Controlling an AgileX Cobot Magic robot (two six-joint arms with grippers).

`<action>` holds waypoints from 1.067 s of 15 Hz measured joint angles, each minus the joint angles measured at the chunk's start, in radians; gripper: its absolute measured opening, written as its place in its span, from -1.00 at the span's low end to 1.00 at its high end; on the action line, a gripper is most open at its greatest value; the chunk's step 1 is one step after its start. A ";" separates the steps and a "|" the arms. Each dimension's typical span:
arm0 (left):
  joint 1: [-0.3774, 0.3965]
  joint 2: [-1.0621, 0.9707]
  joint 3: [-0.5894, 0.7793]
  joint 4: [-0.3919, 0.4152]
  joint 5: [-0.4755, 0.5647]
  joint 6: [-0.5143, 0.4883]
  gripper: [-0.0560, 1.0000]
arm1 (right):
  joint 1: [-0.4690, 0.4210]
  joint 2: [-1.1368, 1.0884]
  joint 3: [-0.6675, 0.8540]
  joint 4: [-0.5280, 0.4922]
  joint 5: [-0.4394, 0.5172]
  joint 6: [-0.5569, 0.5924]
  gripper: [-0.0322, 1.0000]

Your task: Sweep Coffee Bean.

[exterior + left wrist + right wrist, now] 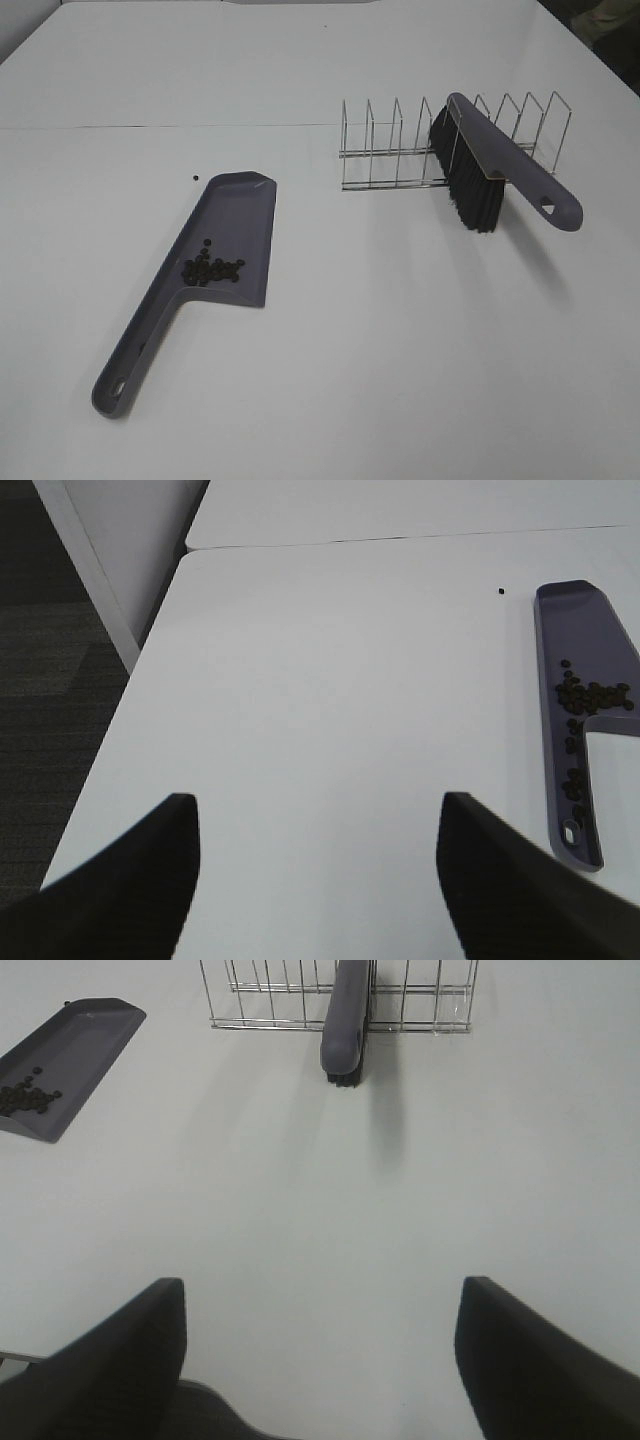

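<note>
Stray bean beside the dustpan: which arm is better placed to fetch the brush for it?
Right, probably. The brush rests in the wire rack on the right arm's side, straight ahead of the open right tool; the stray bean lies left.

no readable txt, labels, nos. or signs on any obj in any view.

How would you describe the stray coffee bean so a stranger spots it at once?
Start at the purple-grey plastic dustpan on the white table. Look just beyond its far left corner: one tiny dark coffee bean lies alone on bare table, unlike the cluster of beans inside the pan.
</note>
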 joint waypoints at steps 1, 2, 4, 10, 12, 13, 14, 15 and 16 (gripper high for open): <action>0.008 0.000 0.000 -0.009 0.000 -0.002 0.25 | 0.000 0.000 0.000 0.000 0.000 0.000 0.33; 0.027 0.000 0.000 -0.023 0.000 -0.002 0.25 | 0.000 0.000 0.000 0.000 -0.001 0.000 0.33; 0.043 0.000 0.000 -0.038 -0.001 -0.002 0.25 | 0.000 0.000 0.000 0.000 -0.001 0.000 0.33; 0.046 0.000 0.000 -0.044 -0.002 -0.004 0.25 | 0.000 0.000 0.000 -0.005 -0.001 0.000 0.33; 0.046 0.000 0.000 -0.050 -0.002 -0.004 0.25 | 0.000 0.000 0.000 -0.009 -0.001 0.000 0.33; 0.046 0.000 0.000 -0.050 -0.002 -0.004 0.25 | 0.000 0.000 0.000 -0.009 -0.001 0.000 0.33; 0.046 0.000 0.000 -0.050 -0.002 -0.004 0.25 | 0.000 0.000 0.000 -0.009 -0.001 0.000 0.33; 0.046 0.000 0.000 -0.050 -0.002 -0.004 0.25 | 0.000 0.000 0.000 -0.009 -0.001 0.000 0.33; 0.046 0.000 0.000 -0.050 -0.002 -0.004 0.25 | 0.000 0.000 0.000 -0.009 -0.001 0.000 0.33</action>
